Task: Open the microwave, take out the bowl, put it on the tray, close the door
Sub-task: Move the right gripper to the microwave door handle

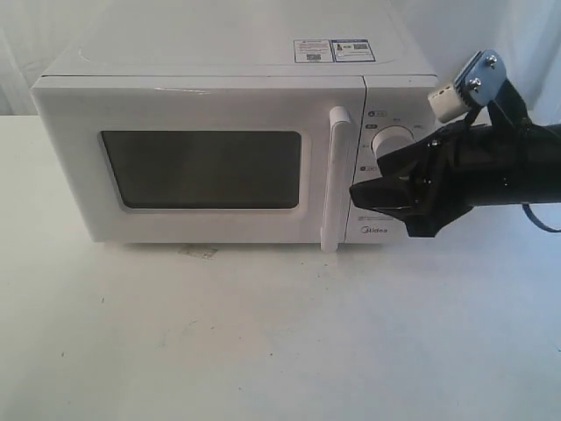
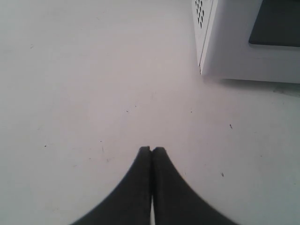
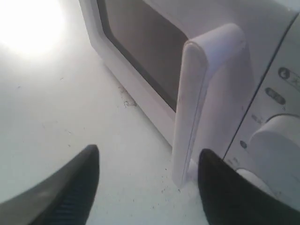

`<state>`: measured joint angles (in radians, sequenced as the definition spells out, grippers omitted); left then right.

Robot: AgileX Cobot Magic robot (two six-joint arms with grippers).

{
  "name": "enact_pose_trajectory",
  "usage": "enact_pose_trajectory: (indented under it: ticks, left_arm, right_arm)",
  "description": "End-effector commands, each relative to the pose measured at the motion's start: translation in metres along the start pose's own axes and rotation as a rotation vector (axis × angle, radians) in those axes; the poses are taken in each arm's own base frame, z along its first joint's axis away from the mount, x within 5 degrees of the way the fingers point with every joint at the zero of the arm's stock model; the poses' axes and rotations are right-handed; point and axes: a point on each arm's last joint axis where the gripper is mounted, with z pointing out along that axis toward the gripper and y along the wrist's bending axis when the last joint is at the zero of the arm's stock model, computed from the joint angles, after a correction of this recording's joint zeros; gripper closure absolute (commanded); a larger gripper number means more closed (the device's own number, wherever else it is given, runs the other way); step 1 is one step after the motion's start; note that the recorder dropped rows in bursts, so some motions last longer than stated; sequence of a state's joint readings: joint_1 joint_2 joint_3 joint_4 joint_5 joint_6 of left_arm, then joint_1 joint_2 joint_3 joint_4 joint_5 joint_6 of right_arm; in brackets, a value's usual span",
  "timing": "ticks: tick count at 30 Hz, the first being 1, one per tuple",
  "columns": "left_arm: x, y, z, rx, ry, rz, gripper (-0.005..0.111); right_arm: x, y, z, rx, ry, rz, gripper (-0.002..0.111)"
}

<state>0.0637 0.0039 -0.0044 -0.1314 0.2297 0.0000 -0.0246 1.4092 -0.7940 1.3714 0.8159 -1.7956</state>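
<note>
Sitting square on the white tabletop [image 1: 263,333], the microwave [image 1: 219,53] has its door [image 1: 193,110] shut flush, dark window [image 1: 202,169] facing out. The right tool [image 3: 149,157] hovers just beside the tall bar handle [image 3: 194,93], its fingers [image 3: 75,183] spread apart, with the handle's lower end showing between them and untouched. The left tool [image 2: 151,151] hangs over bare tabletop near a front corner of the microwave, fingers pressed together, holding nothing

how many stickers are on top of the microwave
2. One small rectangular sticker and another lie side by side on top of the white boxy microwave, near its front right corner. None looks hidden.
</note>
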Motion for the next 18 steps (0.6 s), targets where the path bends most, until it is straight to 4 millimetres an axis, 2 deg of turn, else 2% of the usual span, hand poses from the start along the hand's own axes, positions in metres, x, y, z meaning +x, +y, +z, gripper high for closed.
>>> enact_pose_trajectory:
  ticks: [1,9,12,18]
  left_arm:
    - [0.001,0.000,0.000,0.007,-0.004,0.000,0.107]
    - [0.001,0.000,0.000,0.007,-0.004,0.000,0.107]
    - [0.001,0.000,0.000,0.007,-0.004,0.000,0.107]
    - [0.001,0.000,0.000,0.007,-0.004,0.000,0.107]
  right_arm:
    - [-0.004,-0.004,0.007,-0.043,-0.097,0.018,0.047]
    - [0.000,-0.012,0.018,-0.053,-0.159,-0.017,0.048]
    - [0.001,-0.016,0.022,-0.042,-0.193,-0.025,0.052]
    - [0.006,-0.023,0.031,-0.053,-0.218,0.036,0.054]
